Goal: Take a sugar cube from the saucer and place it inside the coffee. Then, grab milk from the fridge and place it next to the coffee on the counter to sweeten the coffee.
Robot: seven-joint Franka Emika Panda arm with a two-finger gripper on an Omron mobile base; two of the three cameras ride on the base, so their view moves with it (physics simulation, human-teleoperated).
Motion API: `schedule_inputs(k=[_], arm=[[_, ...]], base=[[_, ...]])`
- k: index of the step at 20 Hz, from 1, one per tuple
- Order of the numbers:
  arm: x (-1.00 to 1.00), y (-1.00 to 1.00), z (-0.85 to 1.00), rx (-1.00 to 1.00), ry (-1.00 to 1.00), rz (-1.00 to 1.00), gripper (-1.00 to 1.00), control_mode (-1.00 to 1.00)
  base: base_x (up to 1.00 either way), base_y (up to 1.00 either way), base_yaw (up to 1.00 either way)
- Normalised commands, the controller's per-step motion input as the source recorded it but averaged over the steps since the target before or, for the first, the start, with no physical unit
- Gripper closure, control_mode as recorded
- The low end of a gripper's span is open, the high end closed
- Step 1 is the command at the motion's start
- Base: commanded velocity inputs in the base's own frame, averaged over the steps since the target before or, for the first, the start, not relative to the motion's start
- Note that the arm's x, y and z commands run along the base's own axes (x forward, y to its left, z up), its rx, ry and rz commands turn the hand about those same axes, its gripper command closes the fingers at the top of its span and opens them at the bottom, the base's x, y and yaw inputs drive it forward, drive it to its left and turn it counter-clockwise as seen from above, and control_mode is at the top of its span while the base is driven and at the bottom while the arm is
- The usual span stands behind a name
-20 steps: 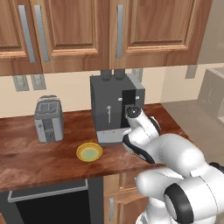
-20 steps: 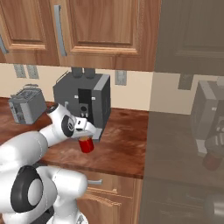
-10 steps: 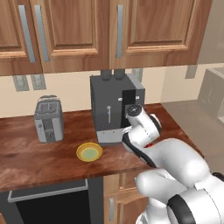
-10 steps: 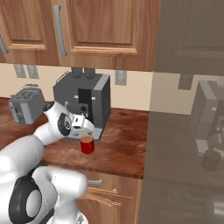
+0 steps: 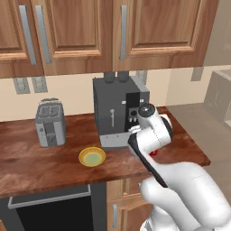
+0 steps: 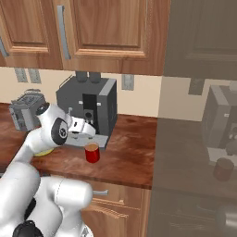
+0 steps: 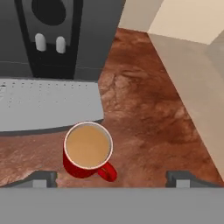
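Hovering over the red mug (image 7: 88,150) of coffee on the bench (image 7: 144,113), jaws released and empty. Next up is the milk: that carton's probably light and squashy, so I'd pinch it mid-body, gently.

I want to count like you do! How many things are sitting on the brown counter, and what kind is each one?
Red mug of coffee: 1
Yellow saucer: 1
Grey-black coffee machine: 1
Grey toaster: 1
Total: 4 things on the counter
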Motion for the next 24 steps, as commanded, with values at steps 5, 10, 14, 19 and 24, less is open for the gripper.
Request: schedule_inputs(k=[5, 10, 14, 19, 24], arm=[[-0.83, 0.00, 0.39, 0.24, -0.17, 0.05, -1.00, -1.00], [-0.75, -0.10, 0.27, 0.25, -0.17, 0.06, -1.00, -1.00], [-0.16, -0.08, 0.18, 0.08, -0.04, 0.00, -1.00, -1.00], [0.00, -0.01, 0.04, 0.01, 0.00, 0.00, -1.00, -1.00], [0.00, 0.00, 0.00, 0.00, 0.00, 0.00, -1.00, -1.00]], base=[[0.00, 0.00, 0.00], [0.00, 0.00, 0.00], [0.00, 0.00, 0.00], [0.00, 0.00, 0.00], [0.00, 0.00, 0.00]])
